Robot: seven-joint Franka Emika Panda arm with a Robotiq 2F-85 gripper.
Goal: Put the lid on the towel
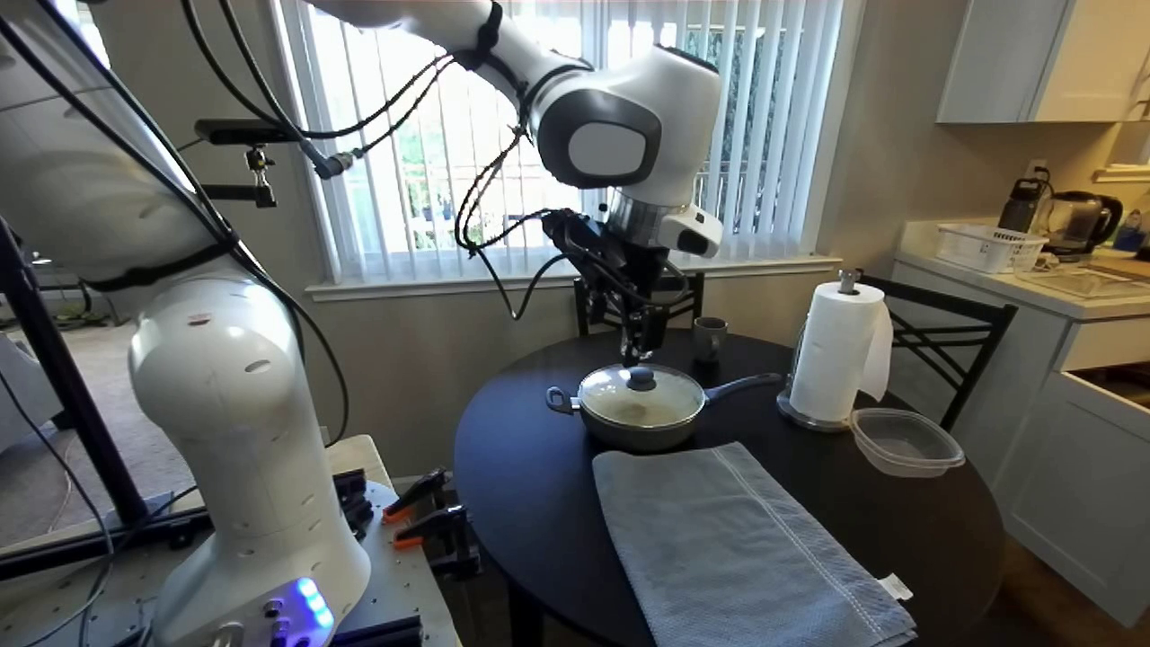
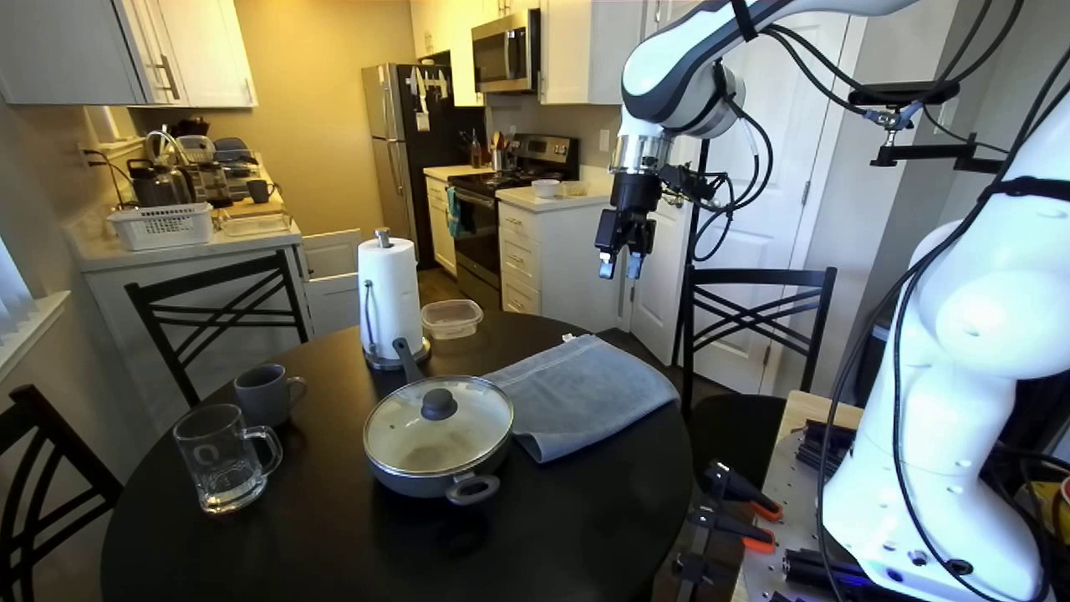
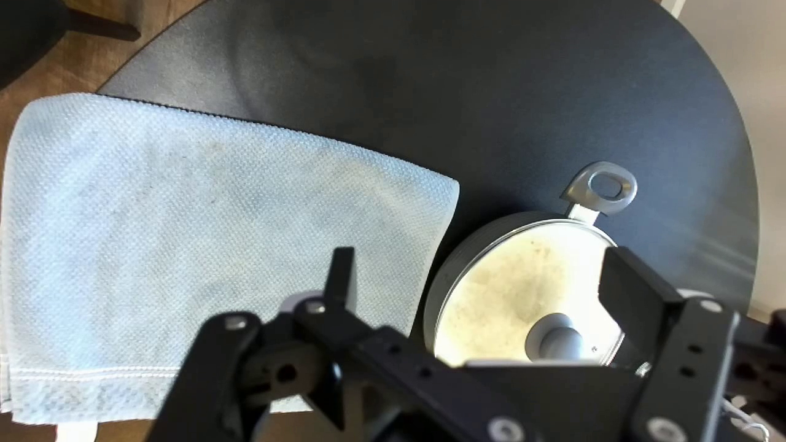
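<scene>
The round clear glass lid with a dark knob sits on the shallow pot. It shows there in the exterior view and, partly hidden by my gripper, in the wrist view. The grey-blue towel lies flat on the table beside the pot; it also shows in an exterior view and the wrist view. My gripper points down, open and empty, above the table, apart from lid and towel. It shows in both exterior views, raised.
A paper towel roll and a clear plastic container stand past the pot's long handle. A grey mug and a glass mug stand near the pot. Chairs surround the round dark table.
</scene>
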